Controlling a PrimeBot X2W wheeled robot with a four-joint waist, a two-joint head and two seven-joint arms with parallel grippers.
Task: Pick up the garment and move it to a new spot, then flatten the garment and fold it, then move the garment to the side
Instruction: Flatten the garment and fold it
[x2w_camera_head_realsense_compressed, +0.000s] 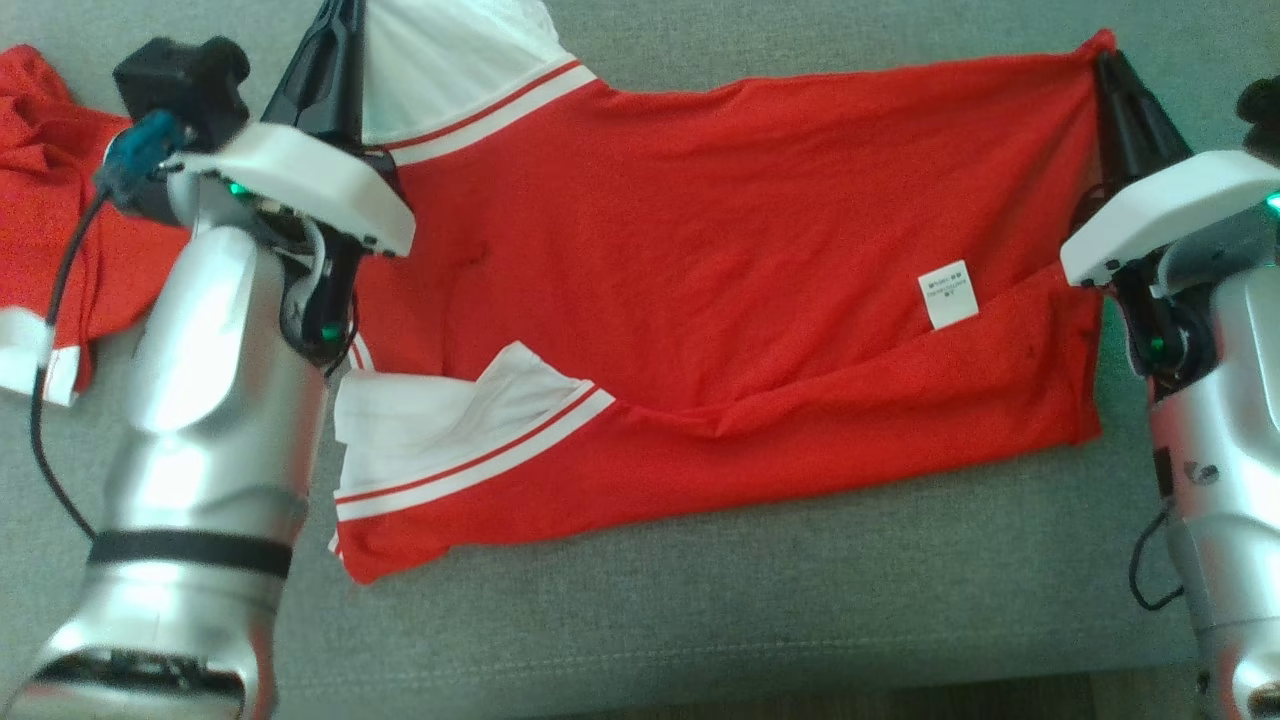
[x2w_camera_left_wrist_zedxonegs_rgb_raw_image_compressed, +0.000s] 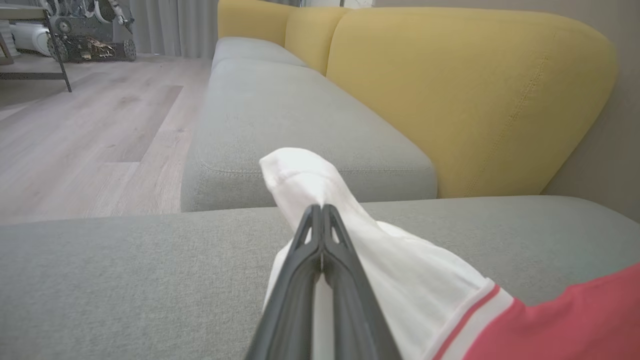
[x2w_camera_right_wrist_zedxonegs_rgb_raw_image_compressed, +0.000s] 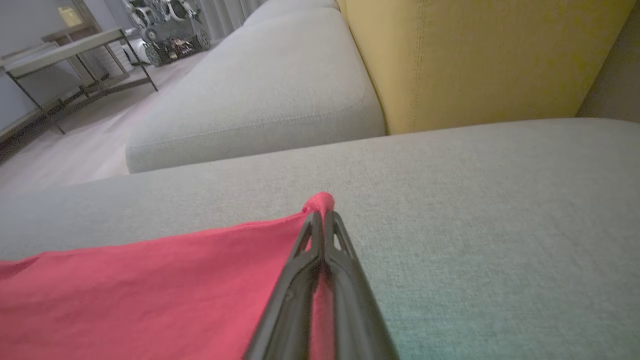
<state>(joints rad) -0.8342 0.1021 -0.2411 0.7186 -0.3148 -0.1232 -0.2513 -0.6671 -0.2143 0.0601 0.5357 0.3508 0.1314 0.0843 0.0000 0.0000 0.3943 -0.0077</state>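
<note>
The left gripper (x2w_camera_left_wrist_zedxonegs_rgb_raw_image_compressed: 322, 212) is pressed shut on the white sleeve (x2w_camera_left_wrist_zedxonegs_rgb_raw_image_compressed: 305, 172) at the far left corner of the T-shirt. The right gripper (x2w_camera_right_wrist_zedxonegs_rgb_raw_image_compressed: 322, 215) is shut in the same way on the red hem corner (x2w_camera_right_wrist_zedxonegs_rgb_raw_image_compressed: 320, 200) at the far right, where a small nub of cloth pokes past its tips. Between these two grips, the red T-shirt (x2w_camera_head_realsense_compressed: 720, 230) lies spread sideways across the grey sofa seat (x2w_camera_head_realsense_compressed: 700, 610), its far edge drawn fairly straight from one gripper to the other.

The near half is less tidy. The second white sleeve (x2w_camera_head_realsense_compressed: 440, 425) is crumpled over the body, and a long flap of red cloth lies doubled along the near edge, with a white care label (x2w_camera_head_realsense_compressed: 947, 293) showing just above it.

The first move to a new spot looks done, since the shirt sits in the open middle of the seat. Folding seems to be the step in hand and is only partly achieved. The final move aside appears not yet begun.

Another red garment (x2w_camera_head_realsense_compressed: 50, 190) lies bunched at the left of the seat, apart from the shirt. A yellow backrest (x2w_camera_left_wrist_zedxonegs_rgb_raw_image_compressed: 450, 90) rises beyond.
</note>
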